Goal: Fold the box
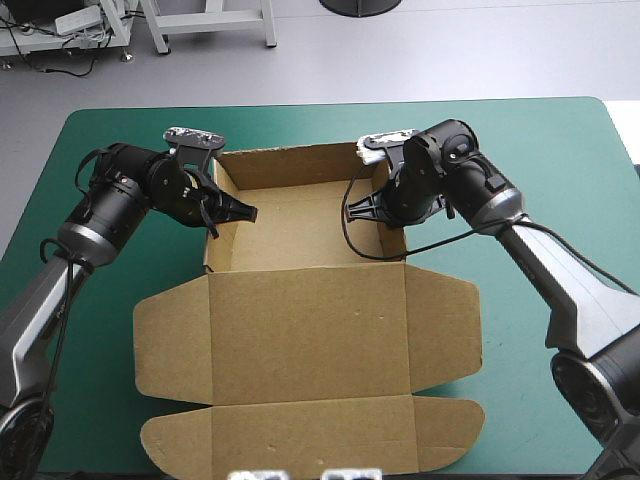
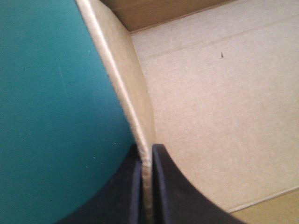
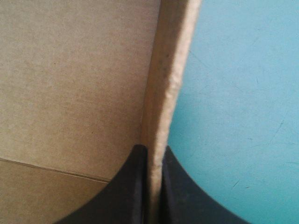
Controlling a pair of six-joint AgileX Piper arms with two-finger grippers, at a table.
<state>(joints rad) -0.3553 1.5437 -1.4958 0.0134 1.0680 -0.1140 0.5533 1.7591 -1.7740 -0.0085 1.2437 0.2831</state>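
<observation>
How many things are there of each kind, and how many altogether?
Brown box: 1
Black tools: 2, the left tool and the right tool, each shut on a box wall
Teal-green cover: 1
Total: 4

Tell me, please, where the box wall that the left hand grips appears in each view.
High view: the wall stands at the left side of the box, the left hand pinching it.
Left wrist view: it runs ahead from between the fingers, beside the teal-green cover.
Right wrist view: not in it; the right hand grips the opposite wall.
Shared landmark: the box floor.
</observation>
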